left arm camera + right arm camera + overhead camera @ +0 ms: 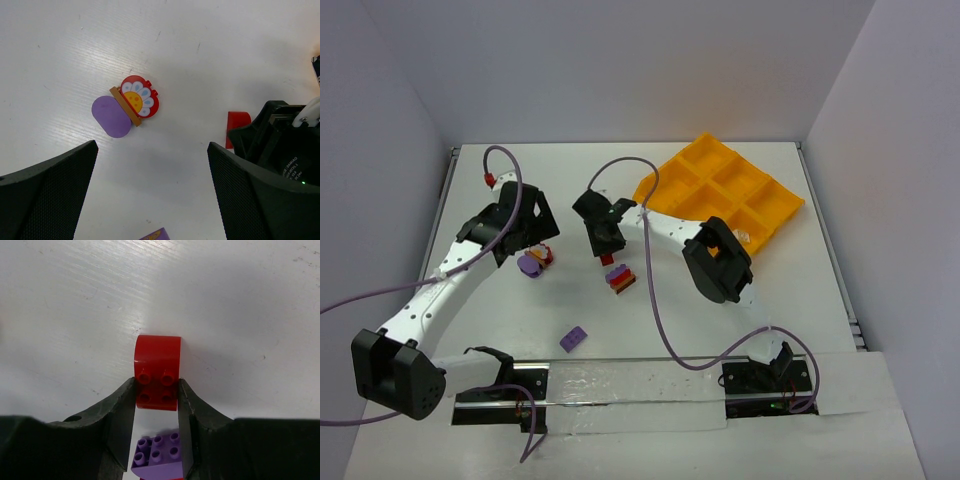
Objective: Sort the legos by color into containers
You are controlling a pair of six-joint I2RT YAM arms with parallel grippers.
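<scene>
Right gripper (156, 390): narrow, its pads pressed on both sides of a small red plastic brick (157, 360) with a rounded end. The rounded end sticks out past the tips. A purple studded brick (159, 452) sits between the fingers at the bottom of the wrist frame.

Top view: this gripper is at frame centre, just above a small stack of purple, red and brown bricks (620, 279). The orange-yellow plastic tray (756, 170) is at upper right, well apart, against the back table edge.

Left gripper (152, 190): wide, holding nothing. Beyond its tips is a cluster of a purple oval piece (111, 116), a tan strip (125, 106) and a red flower-printed piece (139, 96), all touching, with bare white table (210, 55) all round.

A loose purple brick (573, 339) lies alone at lower centre.
</scene>
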